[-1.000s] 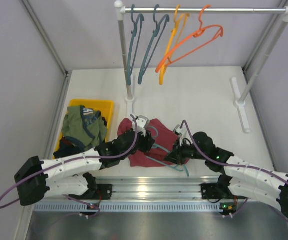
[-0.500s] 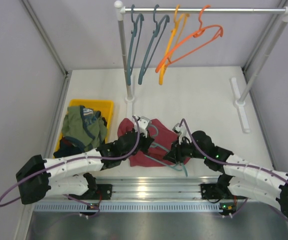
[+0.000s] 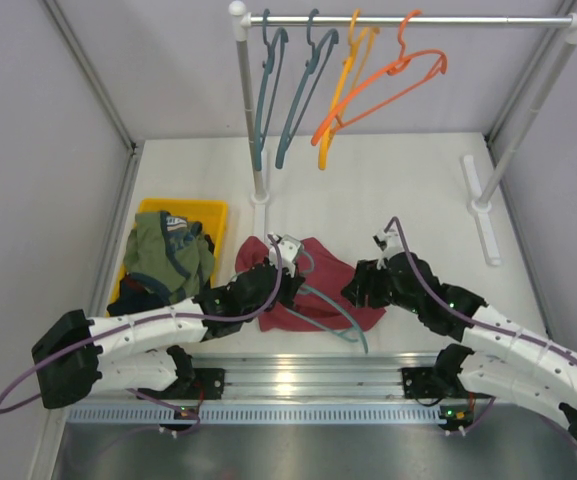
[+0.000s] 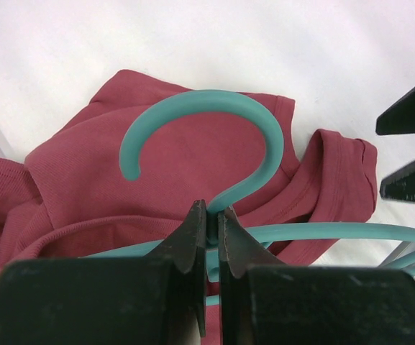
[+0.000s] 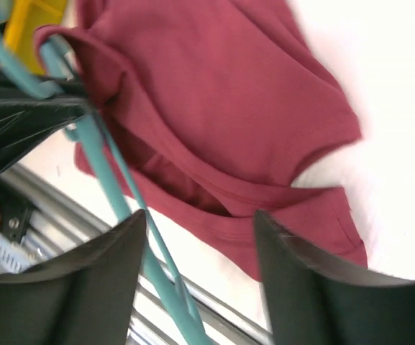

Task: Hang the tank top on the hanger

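Within the last second the right gripper (image 3: pixel 360 289) had let go and drawn back. It had been closed down at the right edge of the tank top (image 3: pixel 320 268), and it now stood just off that edge with its jaws apart and nothing between them. Over the same interval the left gripper (image 4: pixel 208 214) had closed, and its jaws were clamped on the neck of the light teal hanger (image 4: pixel 214 100), directly below the hook. Control of the hanger therefore appeared to have passed to the left arm alone, freeing the right arm to work the cloth. The tank top lay crumpled on the table (image 3: pixel 408 200), beneath the hanger, and was judged not yet hung. The left wrist view showed the grip point and the hook resting over the tank top, detail the overhead view lost behind the arm. The right wrist view showed one hanger arm running along the tank top's edge; whether a strap was threaded could not be told. The overhead view showed the yellow bin (image 3: pixel 183 206) left of the tank top and the rail (image 3: pixel 408 19) beyond it.
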You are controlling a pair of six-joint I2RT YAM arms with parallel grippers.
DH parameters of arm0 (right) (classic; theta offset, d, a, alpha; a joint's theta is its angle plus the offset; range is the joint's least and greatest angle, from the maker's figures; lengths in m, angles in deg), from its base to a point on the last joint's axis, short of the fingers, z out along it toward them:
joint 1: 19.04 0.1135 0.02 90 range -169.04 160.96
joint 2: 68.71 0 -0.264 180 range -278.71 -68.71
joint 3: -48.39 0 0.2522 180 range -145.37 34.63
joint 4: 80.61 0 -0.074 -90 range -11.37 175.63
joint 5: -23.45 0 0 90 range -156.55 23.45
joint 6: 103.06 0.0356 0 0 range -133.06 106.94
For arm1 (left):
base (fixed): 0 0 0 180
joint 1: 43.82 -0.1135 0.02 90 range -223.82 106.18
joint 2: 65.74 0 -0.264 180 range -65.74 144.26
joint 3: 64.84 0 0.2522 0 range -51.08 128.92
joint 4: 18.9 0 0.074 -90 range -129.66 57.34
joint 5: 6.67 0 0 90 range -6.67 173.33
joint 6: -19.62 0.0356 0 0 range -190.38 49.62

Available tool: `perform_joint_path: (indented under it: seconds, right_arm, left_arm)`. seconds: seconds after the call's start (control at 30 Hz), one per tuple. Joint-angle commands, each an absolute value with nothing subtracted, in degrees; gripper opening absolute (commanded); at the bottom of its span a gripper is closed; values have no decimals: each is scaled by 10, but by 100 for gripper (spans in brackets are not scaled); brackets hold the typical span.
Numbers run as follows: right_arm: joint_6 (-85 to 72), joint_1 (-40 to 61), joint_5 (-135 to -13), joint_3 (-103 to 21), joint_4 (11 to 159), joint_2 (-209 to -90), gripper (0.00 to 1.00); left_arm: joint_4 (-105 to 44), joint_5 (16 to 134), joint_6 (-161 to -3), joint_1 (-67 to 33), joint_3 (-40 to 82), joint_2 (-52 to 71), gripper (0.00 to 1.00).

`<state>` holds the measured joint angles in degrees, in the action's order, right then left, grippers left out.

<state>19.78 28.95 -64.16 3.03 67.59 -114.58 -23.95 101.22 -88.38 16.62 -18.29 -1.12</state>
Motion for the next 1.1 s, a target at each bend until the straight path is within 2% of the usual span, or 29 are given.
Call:
perform_joint_path:
  seconds: [0.0, 0.07, 0.13, 0.3, 0.47, 0.57, 0.63, 0.73, 1.07]
  right_arm:
    - [274, 295, -561, 7, 583, -1164, 56]
    - [295, 292, -550, 14, 570, -1179, 48]
    - [303, 286, -536, 21, 553, -1182, 47]
    - [320, 263, -516, 29, 533, -1194, 49]
    - [316, 243, -509, 15, 556, -1241, 58]
    - [310, 235, -505, 3, 574, -1283, 58]
    - [306, 230, -503, -1, 583, -1313, 54]
    - [304, 227, -505, -1, 604, -1337, 53]
    - [296, 223, -494, -24, 610, -1343, 60]
  left_arm:
    - [-211, 1027, -874, 168, -186, -29, 0]
    - [-211, 1029, -874, 168, -186, -31, 0]
    - [-211, 1031, -874, 168, -185, -32, 0]
    - [-211, 1030, -874, 169, -183, -32, 0]
    - [-206, 1032, -876, 168, -192, -35, 0]
    - [-206, 1034, -876, 169, -193, -36, 0]
    - [-204, 1034, -876, 168, -192, -36, 0]
    - [-202, 1032, -876, 169, -191, -33, 0]
    - [-202, 1032, -874, 169, -189, -34, 0]
